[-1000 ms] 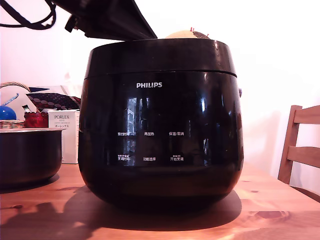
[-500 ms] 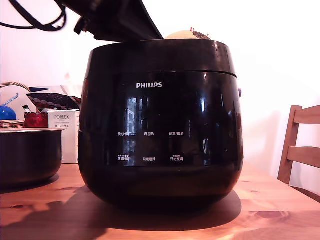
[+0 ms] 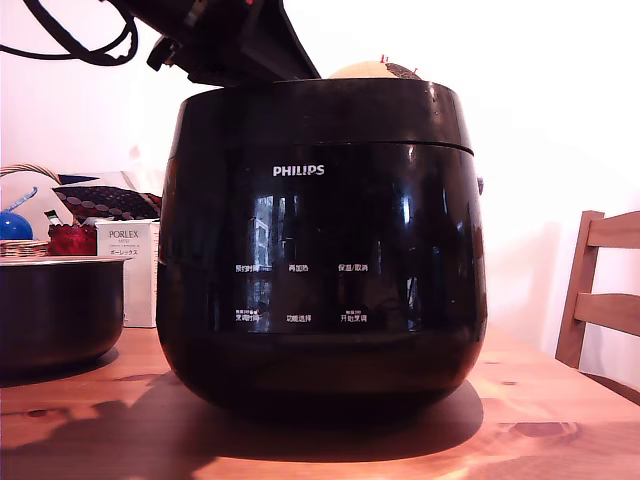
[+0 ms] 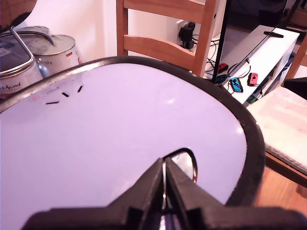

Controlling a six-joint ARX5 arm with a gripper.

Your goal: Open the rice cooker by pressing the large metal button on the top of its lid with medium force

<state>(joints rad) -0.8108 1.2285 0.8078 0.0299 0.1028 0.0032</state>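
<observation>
The claw (image 4: 164, 179), lower now, presses closed against the lid (image 4: 120, 143).

One rice cooker (image 3: 322, 245) (lid (image 4: 120, 148) down), one dark pot (image 3: 58, 310), two wooden chairs (image 3: 600, 290).

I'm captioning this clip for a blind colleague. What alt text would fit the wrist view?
The robot's hand, its two dark fingers closed together, points down at a metal button set in the glossy, pale-looking lid of a rice cooker. Beyond the lid stand a wooden chair, steel pots and a white shelf.
</observation>
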